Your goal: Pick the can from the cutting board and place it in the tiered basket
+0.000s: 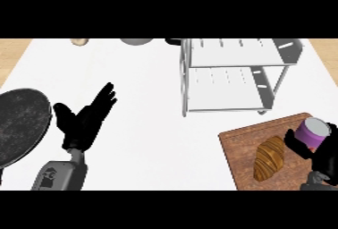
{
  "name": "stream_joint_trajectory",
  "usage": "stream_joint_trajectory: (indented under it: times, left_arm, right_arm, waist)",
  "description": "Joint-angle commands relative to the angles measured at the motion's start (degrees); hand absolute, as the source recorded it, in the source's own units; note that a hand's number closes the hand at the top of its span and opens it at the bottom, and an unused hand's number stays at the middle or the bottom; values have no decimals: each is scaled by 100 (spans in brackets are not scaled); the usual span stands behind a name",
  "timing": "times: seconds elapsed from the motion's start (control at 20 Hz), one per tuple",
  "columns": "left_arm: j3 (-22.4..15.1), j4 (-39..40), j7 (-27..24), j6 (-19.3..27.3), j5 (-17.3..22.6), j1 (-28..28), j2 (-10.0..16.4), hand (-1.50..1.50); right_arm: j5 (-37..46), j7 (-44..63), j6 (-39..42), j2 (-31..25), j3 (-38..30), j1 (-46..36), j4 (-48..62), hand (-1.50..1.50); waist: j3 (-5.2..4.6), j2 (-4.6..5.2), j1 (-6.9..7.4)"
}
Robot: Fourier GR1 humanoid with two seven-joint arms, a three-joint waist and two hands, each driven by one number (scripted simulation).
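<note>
The can [314, 131] looks stiff, light and smooth-walled, so apt to slip; its side wall is the place to take it. It lies tilted in the right hand [323, 156], thumb and fingers curled round its lower wall, over the cutting board [241, 147]. The tiered basket [228, 76] stands beyond, leftward. The left hand [82, 118] rests spread.
</note>
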Motion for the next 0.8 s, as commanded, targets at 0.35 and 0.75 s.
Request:
stream_joint_trajectory:
  times: [0.35,0.75]
  left_arm:
    - [103,-130,39,5,53,69,54,0]
    - [124,-48,-1,-3,12,44,56,0]
  right_arm:
    - [-597,-1457,2559,-570,1583,985,-921,150]
    - [-2288,-456,3844,-688,848,1424,-4524,150]
  waist:
    - [61,-10,-30]
    - [62,-11,-154]
